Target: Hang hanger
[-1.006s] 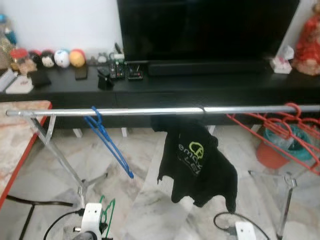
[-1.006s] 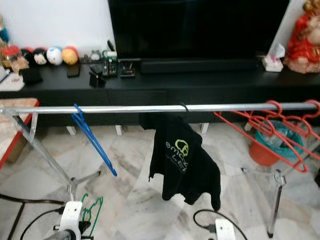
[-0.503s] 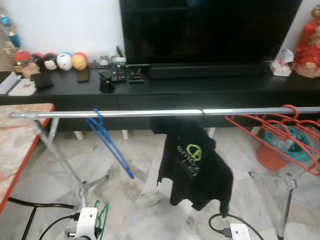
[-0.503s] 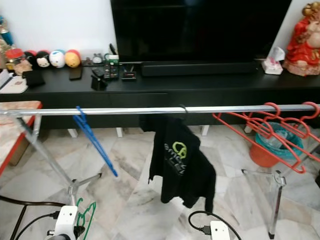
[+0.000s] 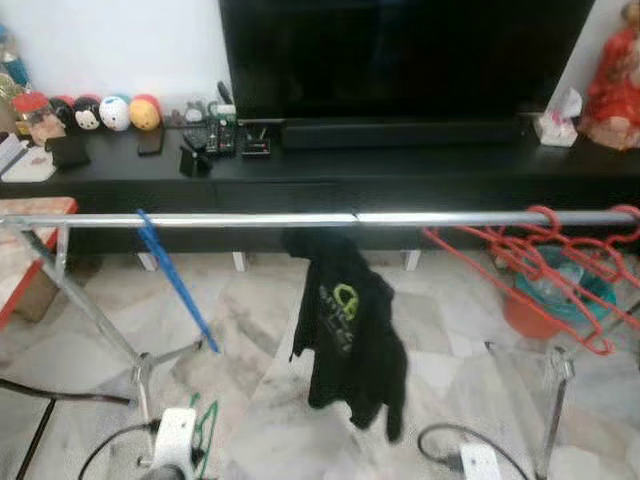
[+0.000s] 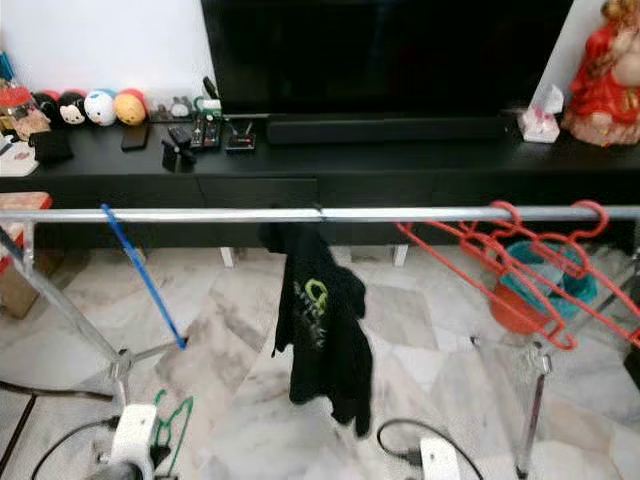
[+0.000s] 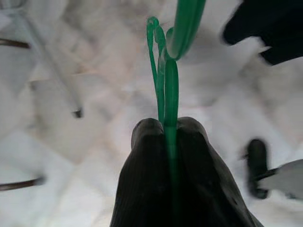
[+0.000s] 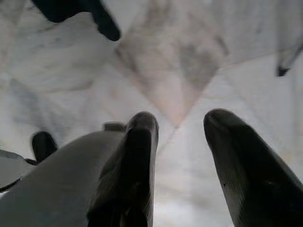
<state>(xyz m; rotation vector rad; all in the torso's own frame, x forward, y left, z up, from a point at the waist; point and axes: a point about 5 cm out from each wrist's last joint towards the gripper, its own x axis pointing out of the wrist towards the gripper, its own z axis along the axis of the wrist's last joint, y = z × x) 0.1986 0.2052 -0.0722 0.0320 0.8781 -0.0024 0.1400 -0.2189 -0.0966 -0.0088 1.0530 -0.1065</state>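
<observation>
Left gripper (image 7: 166,124) clamped on thin green plastic hanger (image 7: 168,61), low, well below the silver metal rail (image 5: 300,218). Lift and hook left. Right gripper (image 8: 180,124) open, empty.

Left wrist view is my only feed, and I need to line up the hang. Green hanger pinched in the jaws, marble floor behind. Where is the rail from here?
Observer: The silver rail runs across in front of the robot, well above the left gripper, which is well above the floor with the green hanger.
Operator: Is there free space on the rail?
Observer: A bare stretch lies between the blue hanger toward the left end and the black hoodie near the middle.
Operator: What is on the rest of it?
Observer: Several red hangers are bunched toward the right end.
Operator: And the other arm?
Observer: The right gripper is over the floor, jaws apart, holding nothing.
</observation>
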